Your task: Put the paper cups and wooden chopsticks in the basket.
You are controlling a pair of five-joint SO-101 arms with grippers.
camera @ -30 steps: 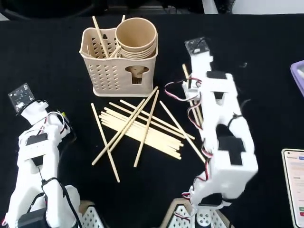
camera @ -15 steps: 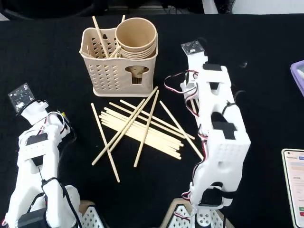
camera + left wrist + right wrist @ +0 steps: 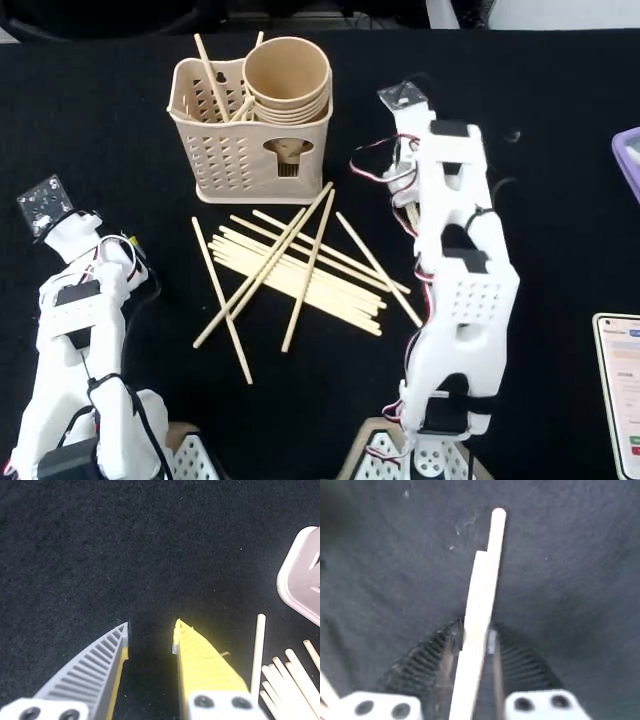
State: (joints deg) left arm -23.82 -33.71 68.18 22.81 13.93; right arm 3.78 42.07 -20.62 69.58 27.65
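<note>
A beige slotted basket (image 3: 235, 140) stands at the back of the black table, holding stacked paper cups (image 3: 287, 75) and a few wooden chopsticks (image 3: 210, 70). Several loose chopsticks (image 3: 300, 265) lie fanned out in front of it. The right arm (image 3: 455, 250) stretches along their right side. Its gripper (image 3: 475, 630) is shut on a pair of chopsticks (image 3: 484, 580) lying on the cloth. My left gripper (image 3: 150, 630) is open over bare cloth, with chopstick ends (image 3: 287, 677) and a basket corner (image 3: 302, 575) off to one side. The left arm (image 3: 75, 300) sits at the front left.
A purple object (image 3: 628, 150) pokes in at the right edge. A phone-like screen (image 3: 620, 390) lies at the front right. Bare black cloth surrounds the left arm and stretches behind the right arm.
The right arm has swung a little left and straightened, now covering the pair of chopsticks that lay exposed beside it. The left arm has stayed still.
</note>
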